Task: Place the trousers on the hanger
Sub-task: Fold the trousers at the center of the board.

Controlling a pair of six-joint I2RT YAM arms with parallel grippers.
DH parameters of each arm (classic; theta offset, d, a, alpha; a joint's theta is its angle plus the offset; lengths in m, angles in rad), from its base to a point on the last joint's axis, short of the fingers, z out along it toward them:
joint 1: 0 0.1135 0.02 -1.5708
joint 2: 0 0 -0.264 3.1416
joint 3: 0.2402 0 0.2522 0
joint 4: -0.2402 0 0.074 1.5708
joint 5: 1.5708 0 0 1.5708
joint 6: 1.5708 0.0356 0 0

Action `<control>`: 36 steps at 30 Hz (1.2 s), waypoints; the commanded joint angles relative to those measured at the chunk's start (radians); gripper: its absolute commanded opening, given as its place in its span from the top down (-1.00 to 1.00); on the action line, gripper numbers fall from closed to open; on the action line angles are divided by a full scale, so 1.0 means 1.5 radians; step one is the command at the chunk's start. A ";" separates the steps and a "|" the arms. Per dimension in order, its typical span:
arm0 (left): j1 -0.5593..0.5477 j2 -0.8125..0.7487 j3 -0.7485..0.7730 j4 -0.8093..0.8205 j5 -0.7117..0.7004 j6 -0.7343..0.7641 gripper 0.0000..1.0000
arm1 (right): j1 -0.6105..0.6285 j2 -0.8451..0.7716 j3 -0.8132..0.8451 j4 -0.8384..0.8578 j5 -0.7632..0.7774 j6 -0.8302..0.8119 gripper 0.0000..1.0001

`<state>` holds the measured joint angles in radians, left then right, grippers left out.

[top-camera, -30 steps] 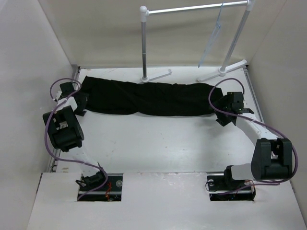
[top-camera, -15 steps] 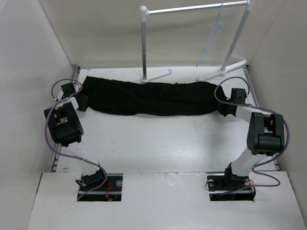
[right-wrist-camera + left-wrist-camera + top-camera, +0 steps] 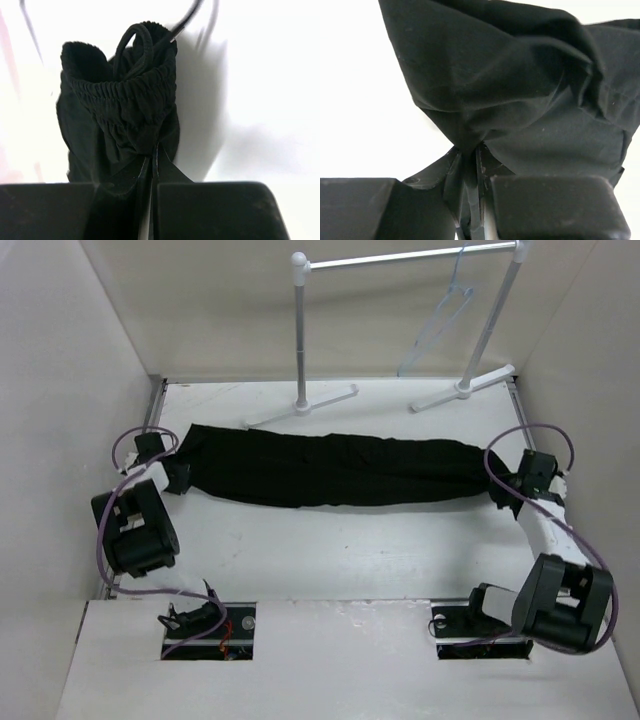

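The black trousers lie stretched left to right across the white table. My left gripper is shut on their left end; in the left wrist view the cloth bunches into the closed jaws of that gripper. My right gripper is shut on the right end, where the gathered waistband and a drawstring loop show above the closed right gripper. The pale-blue hanger hangs from the rack's bar at the back right, well behind the trousers.
A white garment rack stands at the back, its two posts on feet resting on the table just behind the trousers. White walls close in the left, right and back sides. Purple cables loop off both arms.
Both grippers have closed on the trousers' ends. The right arm swung out to the right and nearer, pulling the trousers longer and straighter. The hanger has swung on the bar.
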<state>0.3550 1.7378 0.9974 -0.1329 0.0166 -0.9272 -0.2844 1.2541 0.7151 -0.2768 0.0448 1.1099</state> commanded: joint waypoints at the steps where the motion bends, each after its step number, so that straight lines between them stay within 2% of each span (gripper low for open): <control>1: -0.003 -0.115 -0.069 -0.074 -0.069 0.028 0.78 | -0.057 -0.075 -0.039 -0.065 0.048 0.000 0.92; 5: -0.005 -0.254 -0.170 -0.168 -0.146 0.043 0.76 | -0.078 -0.176 -0.074 -0.131 0.070 -0.001 0.91; 6: -0.005 -0.278 -0.184 -0.188 -0.158 0.043 0.70 | -0.078 -0.194 -0.077 -0.150 0.081 0.001 0.84; 7: -0.003 -0.299 -0.203 -0.204 -0.161 0.043 0.54 | -0.077 -0.207 -0.083 -0.154 0.091 0.003 0.65; 9: 0.010 -0.322 -0.225 -0.214 -0.131 0.056 0.11 | -0.055 -0.209 -0.089 -0.141 0.097 -0.009 0.11; 11: 0.025 -0.363 -0.225 -0.224 -0.114 0.073 -0.23 | -0.037 -0.206 -0.070 -0.141 0.101 -0.020 -0.37; 13: 0.005 -0.407 -0.193 -0.262 -0.118 0.083 -0.39 | -0.012 -0.212 -0.032 -0.155 0.113 -0.037 -0.61; 15: -0.032 -0.436 -0.147 -0.300 -0.154 0.095 -0.43 | 0.020 -0.223 0.007 -0.182 0.141 -0.046 -0.73; 19: -0.097 -0.495 -0.080 -0.328 -0.205 0.116 -0.45 | 0.058 -0.257 0.041 -0.204 0.165 -0.059 -0.76; 21: -0.118 -0.496 -0.057 -0.330 -0.208 0.135 -0.35 | 0.072 -0.268 0.041 -0.204 0.163 -0.064 -0.75; 22: -0.133 -0.481 -0.050 -0.325 -0.192 0.145 -0.22 | 0.081 -0.274 0.037 -0.200 0.160 -0.068 -0.70; 23: -0.150 -0.454 -0.045 -0.316 -0.164 0.151 -0.08 | 0.092 -0.279 0.032 -0.196 0.155 -0.073 -0.55; 24: -0.168 -0.417 -0.041 -0.306 -0.128 0.160 0.17 | 0.106 -0.286 0.024 -0.189 0.148 -0.079 -0.30; 25: -0.184 -0.382 -0.039 -0.298 -0.105 0.161 0.41 | 0.124 -0.292 0.016 -0.177 0.137 -0.085 0.11; 26: -0.197 -0.351 -0.037 -0.287 -0.093 0.158 0.57 | 0.146 -0.295 0.007 -0.164 0.118 -0.089 0.51; 27: -0.209 -0.327 -0.035 -0.269 -0.090 0.154 0.67 | 0.169 -0.297 -0.001 -0.149 0.093 -0.094 0.73; 29: -0.225 -0.288 -0.023 -0.233 -0.089 0.151 0.74 | 0.225 -0.283 -0.017 -0.098 0.029 -0.112 0.84; 32: -0.226 -0.223 0.010 -0.207 -0.083 0.154 0.74 | 0.326 -0.227 -0.031 -0.005 -0.069 -0.123 0.85; 36: -0.194 -0.137 0.047 -0.176 -0.065 0.161 0.74 | 0.449 -0.135 -0.016 0.052 -0.098 -0.138 0.83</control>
<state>0.0311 1.5013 0.9886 -0.4679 -0.1028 -0.7078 0.3035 1.0008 0.6773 -0.3393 -0.0051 0.9421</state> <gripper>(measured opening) 0.130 0.084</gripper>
